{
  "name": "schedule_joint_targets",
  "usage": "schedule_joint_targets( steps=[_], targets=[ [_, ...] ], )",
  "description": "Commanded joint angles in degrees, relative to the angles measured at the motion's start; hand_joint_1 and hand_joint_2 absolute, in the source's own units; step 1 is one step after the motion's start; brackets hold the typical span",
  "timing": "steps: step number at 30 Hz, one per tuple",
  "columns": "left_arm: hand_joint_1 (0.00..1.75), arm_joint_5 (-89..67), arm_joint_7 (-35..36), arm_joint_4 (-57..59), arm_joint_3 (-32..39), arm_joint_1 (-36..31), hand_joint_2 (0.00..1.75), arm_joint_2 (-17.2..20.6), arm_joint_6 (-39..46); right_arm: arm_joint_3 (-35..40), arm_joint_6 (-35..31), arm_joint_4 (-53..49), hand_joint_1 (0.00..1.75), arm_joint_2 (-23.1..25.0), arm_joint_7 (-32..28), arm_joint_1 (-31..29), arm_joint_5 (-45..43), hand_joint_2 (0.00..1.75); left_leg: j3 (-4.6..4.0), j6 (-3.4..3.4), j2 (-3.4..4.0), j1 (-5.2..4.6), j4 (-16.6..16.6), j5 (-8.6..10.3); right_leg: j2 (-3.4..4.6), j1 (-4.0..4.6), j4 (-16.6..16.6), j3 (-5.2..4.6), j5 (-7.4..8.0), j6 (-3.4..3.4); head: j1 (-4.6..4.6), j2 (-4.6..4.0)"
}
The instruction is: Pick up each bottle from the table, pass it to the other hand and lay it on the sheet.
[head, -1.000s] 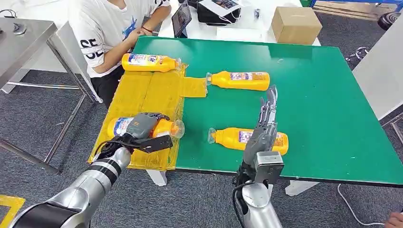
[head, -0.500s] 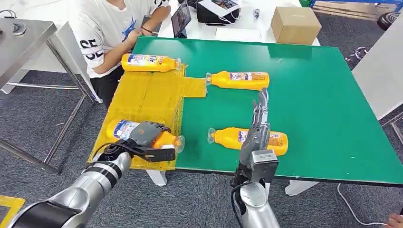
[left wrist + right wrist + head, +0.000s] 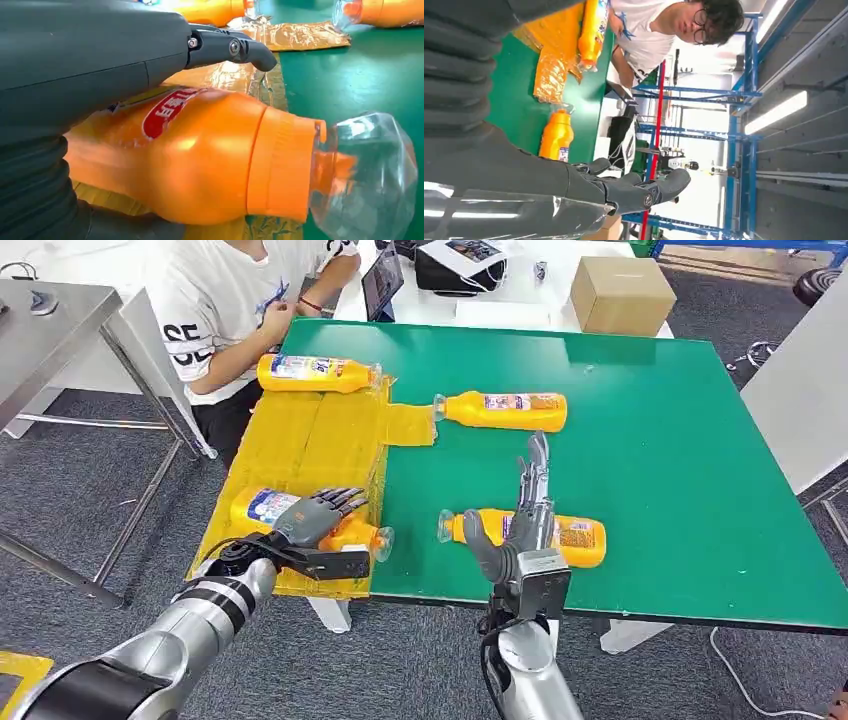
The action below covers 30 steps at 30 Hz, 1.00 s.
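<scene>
The right hand (image 3: 525, 530), fingers spread and empty, stands upright just in front of the orange bottle (image 3: 575, 540) lying crosswise on the green tabletop (image 3: 680, 460). The left hand (image 3: 315, 518), fingers loosened, rests over another bottle (image 3: 255, 508) lying on the yellow sheet (image 3: 310, 435).

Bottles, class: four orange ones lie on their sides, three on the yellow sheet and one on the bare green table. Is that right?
Not quite. The head view shows two on the yellow sheet, the far bottle and the near bottle under the left hand. Two lie on the green table.
</scene>
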Motion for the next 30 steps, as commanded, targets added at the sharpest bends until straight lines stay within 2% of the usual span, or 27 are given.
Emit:
schedule_joint_targets(
  steps=[1,5,11,13,18,20,22,24,25,27,30],
  targets=[
    [0.0,3.2,-1.4,4.3,1.8,1.9,0.0,0.7,-3.9,-1.0,0.2,5.2,0.0,0.0,0.0,-2.4,0.1,1.75,0.39,-0.1,0.27,0.05,-0.1,-0.12,0.35,0.04,-0.1,0.29,-0.02,-0.11,0.0,0.0],
    [0.0,3.2,-1.4,4.3,1.8,1.9,0.0,0.7,-3.9,-1.0,0.2,5.2,0.0,0.0,0.0,-2.4,0.1,1.75,0.33,-0.07,0.2,0.01,-0.1,-0.09,0.26,0.0,-0.1,0.26,-0.02,-0.08,-0.02,0.0],
    [0.0,7.6,-4.5,3.6,4.9,2.1,0.0,0.9,-9.8,-1.3,0.5,6.2,0.0,0.0,0.1,-3.0,0.1,1.75,0.41,-0.11,0.21,0.05,-0.1,-0.1,0.36,0.04,-0.2,0.34,0.0,-0.13,0.0,0.0],
    [0.0,10.6,-5.9,3.5,6.6,1.9,0.0,1.0,-14.5,-1.3,0.5,6.6,0.0,-0.2,0.4,-3.1,0.0,1.75,0.34,-0.07,0.06,0.02,-0.1,-0.05,0.2,0.01,-0.1,0.31,0.0,-0.08,0.0,0.0],
    [0.0,22.0,-15.1,-0.5,11.6,3.4,0.0,3.2,-30.3,-1.5,1.6,8.2,0.0,-0.6,0.0,-3.7,-0.8,1.75,0.57,-0.07,0.09,0.03,-0.1,-0.05,0.27,0.01,-0.1,0.54,0.01,-0.09,0.0,0.0],
    [0.0,24.7,-16.9,-2.5,12.2,3.9,0.0,3.6,-31.8,-1.5,1.6,8.3,0.0,-0.7,0.0,-3.7,-1.2,1.75,0.65,-0.08,0.11,0.02,-0.1,-0.06,0.31,0.0,-0.1,0.6,0.01,-0.1,0.0,0.0],
    [0.0,30.9,-17.2,-6.5,14.4,5.0,0.0,2.3,-31.1,-1.7,1.8,8.3,0.0,-0.5,0.0,-3.5,-1.6,1.75,0.61,-0.09,0.1,0.06,-0.1,-0.06,0.31,0.04,-0.1,0.58,0.02,-0.11,0.0,0.0],
    [0.0,36.9,-17.2,-11.9,18.4,6.2,0.0,-0.9,-24.5,-1.8,1.5,8.1,0.0,0.0,0.0,-3.1,-1.2,1.75,0.59,-0.09,0.0,0.06,-0.1,-0.06,0.21,0.04,-0.1,0.57,-0.02,-0.11,0.0,0.0],
    [0.0,42.2,-17.2,-19.4,25.1,7.5,0.0,-5.5,-10.3,-1.9,0.6,8.2,0.0,0.5,0.1,-2.7,-0.1,1.75,0.51,-0.06,-0.09,0.05,-0.1,-0.03,0.1,0.03,-0.1,0.51,-0.03,-0.09,0.0,0.0],
    [0.0,44.1,-17.2,-26.8,26.4,8.2,0.0,-8.4,2.4,-0.2,-0.6,9.0,0.0,-0.6,3.7,-2.9,4.7,1.75,0.32,-0.06,-0.32,0.09,0.0,-0.03,-0.17,0.08,0.0,0.38,-0.09,-0.09,0.0,0.0],
    [0.0,44.6,-16.4,-28.3,25.6,8.8,0.0,-7.6,2.6,-0.7,-0.3,9.8,0.0,-0.8,3.6,-3.0,4.4,1.75,0.11,-0.04,-0.19,0.09,0.0,0.0,-0.09,0.08,-0.1,0.11,-0.04,-0.06,0.02,0.0]
  ],
)
